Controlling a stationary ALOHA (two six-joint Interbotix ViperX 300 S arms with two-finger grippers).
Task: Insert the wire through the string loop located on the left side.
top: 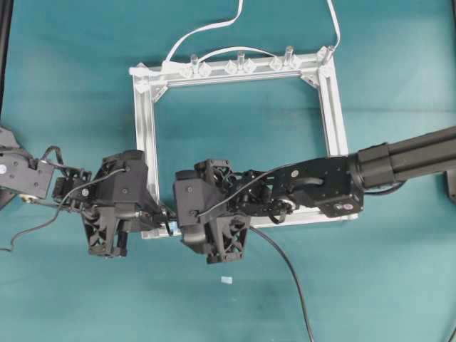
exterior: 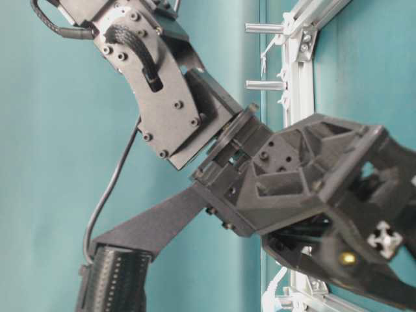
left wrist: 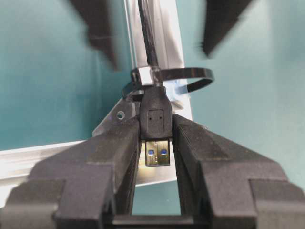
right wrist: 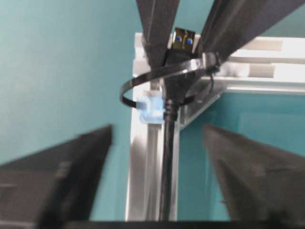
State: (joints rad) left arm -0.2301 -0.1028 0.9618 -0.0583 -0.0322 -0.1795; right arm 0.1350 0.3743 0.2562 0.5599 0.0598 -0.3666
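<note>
The wire's plug [left wrist: 156,117] has passed through the string loop [left wrist: 190,81] at the near left corner of the frame [top: 146,128], pinched by the left tool [left wrist: 156,143]. The right tool [right wrist: 157,138] stands spread around the wire [right wrist: 167,167]. The left should draw the plug straight through, without snagging the loop.

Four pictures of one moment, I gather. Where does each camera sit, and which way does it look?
Overhead: above the table, looking down on the silver frame and both arms.
Table-level: low at the side, filled by dark arm parts.
Left wrist: on the left arm, looking along its jaws, shut on the wire plug.
Right wrist: on the right arm, looking between its open jaws at the wire.
Both wrist views share the string loop around the wire.
</note>
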